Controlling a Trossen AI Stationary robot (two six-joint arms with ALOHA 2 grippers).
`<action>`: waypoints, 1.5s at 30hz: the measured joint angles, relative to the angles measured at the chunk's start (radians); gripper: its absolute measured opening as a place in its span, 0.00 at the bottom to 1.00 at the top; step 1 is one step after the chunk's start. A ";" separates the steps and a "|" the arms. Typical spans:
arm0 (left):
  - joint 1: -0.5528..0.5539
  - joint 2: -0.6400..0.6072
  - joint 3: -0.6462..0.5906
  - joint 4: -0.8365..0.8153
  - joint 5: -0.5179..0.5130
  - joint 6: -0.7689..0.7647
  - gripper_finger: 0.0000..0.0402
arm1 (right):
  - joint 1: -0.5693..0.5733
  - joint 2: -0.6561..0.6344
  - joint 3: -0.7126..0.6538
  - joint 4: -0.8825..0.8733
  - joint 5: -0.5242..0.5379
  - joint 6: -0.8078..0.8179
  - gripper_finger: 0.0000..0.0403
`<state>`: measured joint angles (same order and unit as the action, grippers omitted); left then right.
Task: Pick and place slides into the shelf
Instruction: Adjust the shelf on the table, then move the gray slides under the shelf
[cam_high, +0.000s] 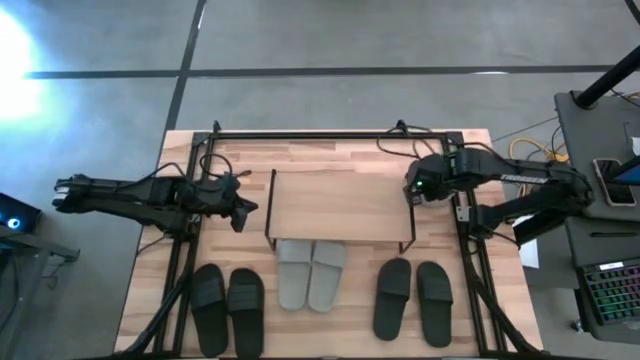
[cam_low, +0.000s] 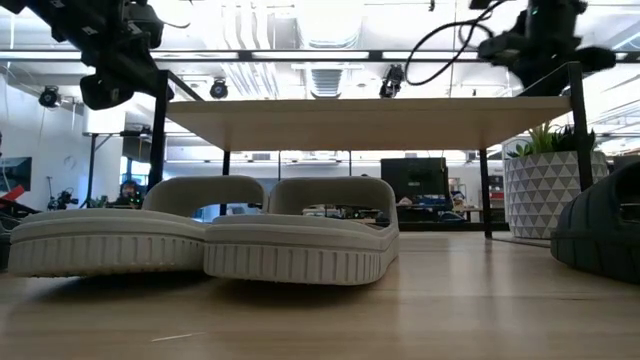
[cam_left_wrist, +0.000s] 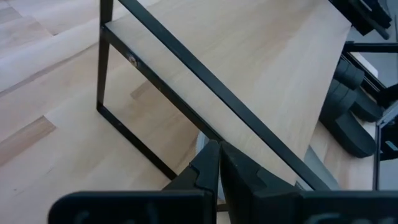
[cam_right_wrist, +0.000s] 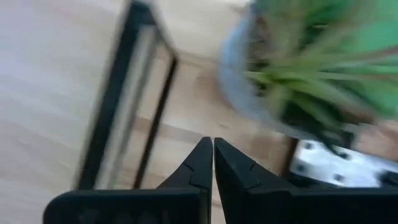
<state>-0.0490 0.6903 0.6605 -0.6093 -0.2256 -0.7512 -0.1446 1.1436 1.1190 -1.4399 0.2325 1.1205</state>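
Left claw (cam_high: 243, 210) clenched empty at shelf (cam_high: 340, 205) left edge, frame centre; right claw (cam_high: 412, 190) clenched empty at its right edge. Grey slides (cam_high: 311, 272) half under shelf, black pairs (cam_high: 228, 309) (cam_high: 413, 299) lower frame. Open wide, descend square over one strap.

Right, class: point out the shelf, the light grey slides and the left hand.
shelf (cam_high: 340, 205): high view, middle of its wooden top board.
light grey slides (cam_high: 311, 275): high view, where the two straps meet, at the shelf's front edge.
left hand (cam_high: 243, 210): high view, fingertips beside the shelf's left end.
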 joint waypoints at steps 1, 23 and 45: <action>0.000 0.001 0.000 0.000 0.004 0.000 0.00 | 0.003 -0.011 0.013 -0.029 0.009 0.008 0.02; -0.059 0.119 0.016 0.124 0.170 -0.002 0.00 | 0.064 -0.063 0.066 -0.131 0.033 0.083 0.02; -0.131 -0.036 0.149 -0.067 0.142 0.089 0.00 | 0.315 -0.070 0.131 0.051 -0.135 -0.047 0.02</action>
<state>-0.1804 0.6545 0.8091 -0.6763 -0.0832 -0.6624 0.1705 1.0740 1.2503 -1.3889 0.0973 1.0737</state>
